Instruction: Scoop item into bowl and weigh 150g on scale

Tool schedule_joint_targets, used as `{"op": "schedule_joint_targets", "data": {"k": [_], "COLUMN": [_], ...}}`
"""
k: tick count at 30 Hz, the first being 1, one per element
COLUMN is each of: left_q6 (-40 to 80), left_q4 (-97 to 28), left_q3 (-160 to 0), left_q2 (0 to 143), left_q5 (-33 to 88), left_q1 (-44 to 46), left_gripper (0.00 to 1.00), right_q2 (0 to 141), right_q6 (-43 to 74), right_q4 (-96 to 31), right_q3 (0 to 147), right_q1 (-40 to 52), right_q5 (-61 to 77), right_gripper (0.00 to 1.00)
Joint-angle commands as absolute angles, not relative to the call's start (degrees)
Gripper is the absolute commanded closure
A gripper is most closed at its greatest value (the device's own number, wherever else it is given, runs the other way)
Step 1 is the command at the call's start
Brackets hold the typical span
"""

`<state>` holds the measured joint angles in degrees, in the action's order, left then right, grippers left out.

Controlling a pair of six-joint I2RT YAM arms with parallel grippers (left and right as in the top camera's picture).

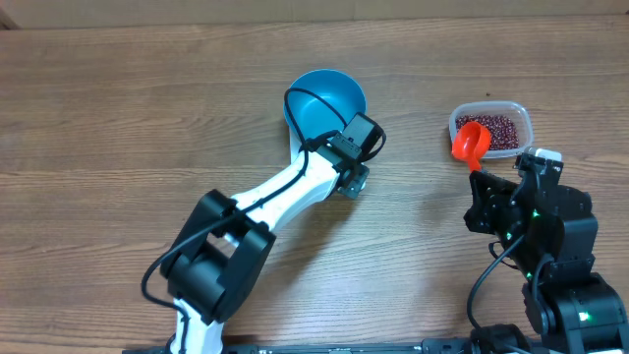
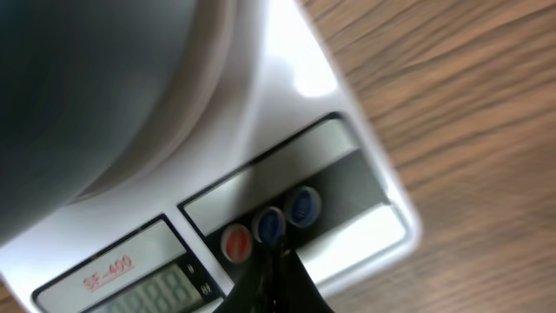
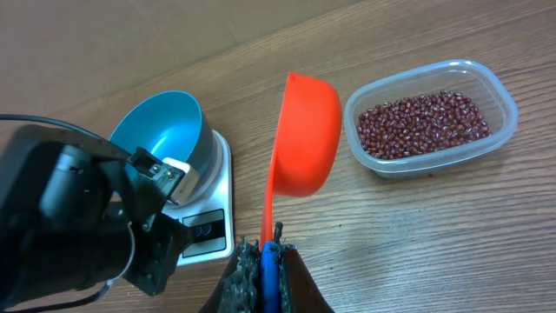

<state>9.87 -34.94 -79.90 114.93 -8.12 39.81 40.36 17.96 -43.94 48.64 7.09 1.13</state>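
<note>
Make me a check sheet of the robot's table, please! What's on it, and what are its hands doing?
Surface: wooden table, plain brown boards.
Job's things: blue bowl empty, sitting on the white scale; beans lying in the clear tub.
Clutter: nothing seen.
Hands: left hand shut and empty, tip close to the scale's buttons; right hand shut on the handle of the orange scoop, which is held up in the air beside the tub.
Cables: black cable loops beside the right arm.
Surroundings: nothing seen beyond the table.
</note>
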Motion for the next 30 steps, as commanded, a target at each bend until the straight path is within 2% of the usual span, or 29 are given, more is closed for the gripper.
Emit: {"op": "schedule_joint_targets", "data": {"k": [1,10,22,30], "left_q6": [9.3,11.4,11.4,-2.0], "left_q4": [-35.2,-39.1,-48.7,-53.6], "left_q3": [-82.1,-82.1,-82.1,-82.1], "left_q2": [106.5,95.8,86.6,81.2], "left_q5": [-6.6,-9.1,-5.6,1.3], "left_q1": [41.1,39.0,29.5,26.5], "left_gripper": [0.96,0.96,0.96,0.96], "right_q2": [40.1,40.1,40.1,40.1], "right_q6": [17.7,17.7,17.6,17.5], "right_q4": [-43.9,-43.9,-44.3,-44.5], "right_q3": [50.8,50.8,50.8,50.8], "right_q1": [6.7,6.7,6.7,6.7], "right_q5": [1.1,1.2,2.5,2.7], "right_gripper": [0.97,0.97,0.96,0.96]}}
